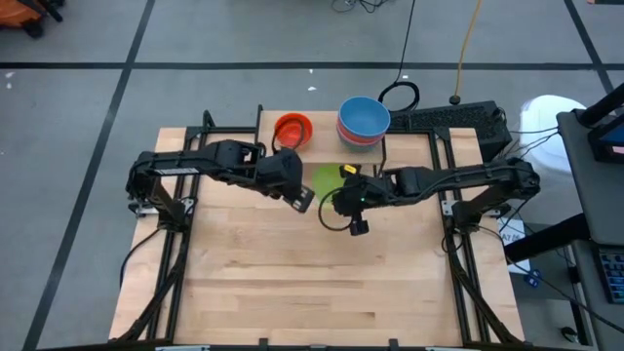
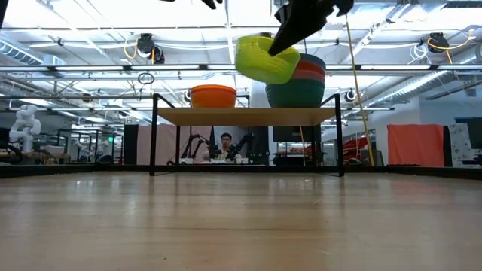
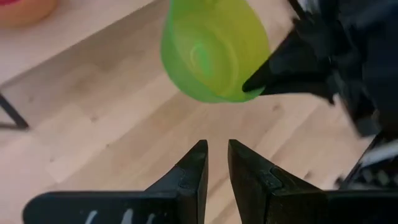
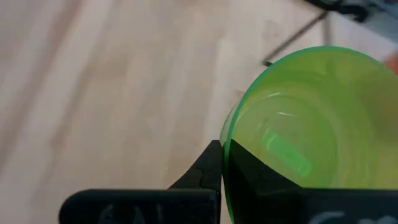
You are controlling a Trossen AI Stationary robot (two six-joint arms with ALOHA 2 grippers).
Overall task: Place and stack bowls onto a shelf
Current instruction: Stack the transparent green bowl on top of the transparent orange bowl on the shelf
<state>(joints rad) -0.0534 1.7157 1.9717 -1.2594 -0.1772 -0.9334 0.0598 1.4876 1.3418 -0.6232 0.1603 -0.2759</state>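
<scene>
1. Green bowl [image 2: 265, 59] is held in the air, tilted, just in front of the shelf [image 2: 245, 116] and a little above board level; nothing is touched by it but the hand.
2. Already on the shelf: an orange bowl [image 2: 212, 95] toward one end, and a stack with a blue bowl [image 1: 364, 116] on top toward the other; red and teal layers are seen in that stack in the low view. The middle of the board looks free.
3. Step judged in hand: carry of the green bowl to the shelf; placing not yet done.
4. Next move judged to call for: bowl handed over from the right hand to the left. Clearance from the stack is tight, so a knock is the likely risk.
5. Right hand [image 4: 224, 163]: clamped on the green bowl's rim, one finger inside and one outside.
6. Left hand [image 3: 216, 163]: beside the shelf front, near the green bowl, over the worktop [image 1: 322, 283]; fingers nearly together, nothing held or touched.
</scene>
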